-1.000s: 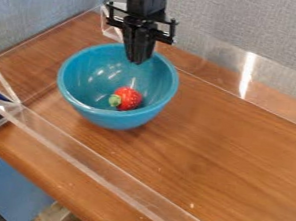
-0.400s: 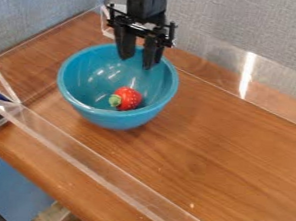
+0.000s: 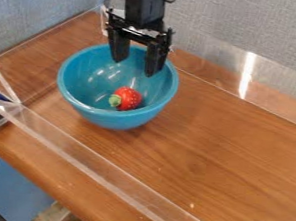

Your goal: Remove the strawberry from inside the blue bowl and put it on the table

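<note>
Gripper (image 3: 136, 61) spread wide over blue bowl (image 3: 79, 87) far rim, strawberry (image 3: 126, 98) w/ room around.

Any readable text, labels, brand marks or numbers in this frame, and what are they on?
None can be read.
Blue bowl: plain, no marking.
Strawberry: no text.
Hand: black, no legible label at this size.
Table and clear acrylic walls: no print or stickers visible.

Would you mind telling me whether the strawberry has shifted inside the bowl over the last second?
No. The strawberry lies at the same spot on the blue bowl's floor as before.
</note>
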Action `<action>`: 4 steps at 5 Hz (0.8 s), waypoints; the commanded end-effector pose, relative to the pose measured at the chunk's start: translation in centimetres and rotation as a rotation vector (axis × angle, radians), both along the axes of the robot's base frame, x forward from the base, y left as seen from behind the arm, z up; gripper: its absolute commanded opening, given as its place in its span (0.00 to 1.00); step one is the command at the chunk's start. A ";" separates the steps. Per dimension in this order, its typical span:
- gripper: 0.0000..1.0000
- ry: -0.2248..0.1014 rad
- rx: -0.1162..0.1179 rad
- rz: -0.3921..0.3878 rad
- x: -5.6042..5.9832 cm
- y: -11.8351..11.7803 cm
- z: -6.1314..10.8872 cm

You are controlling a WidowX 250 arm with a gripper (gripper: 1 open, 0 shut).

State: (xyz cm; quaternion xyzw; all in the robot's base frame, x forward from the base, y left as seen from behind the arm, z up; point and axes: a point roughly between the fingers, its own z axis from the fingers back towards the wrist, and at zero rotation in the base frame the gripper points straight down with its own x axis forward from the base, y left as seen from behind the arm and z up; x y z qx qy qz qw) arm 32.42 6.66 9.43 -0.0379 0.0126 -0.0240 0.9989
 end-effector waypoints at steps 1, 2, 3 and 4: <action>1.00 -0.018 0.016 -0.005 0.3 0.0 0.2; 1.00 0.004 0.023 -0.004 0.4 0.1 -0.9; 1.00 0.030 0.033 -0.004 0.4 0.1 -2.2; 1.00 0.056 0.041 -0.004 0.5 0.1 -3.6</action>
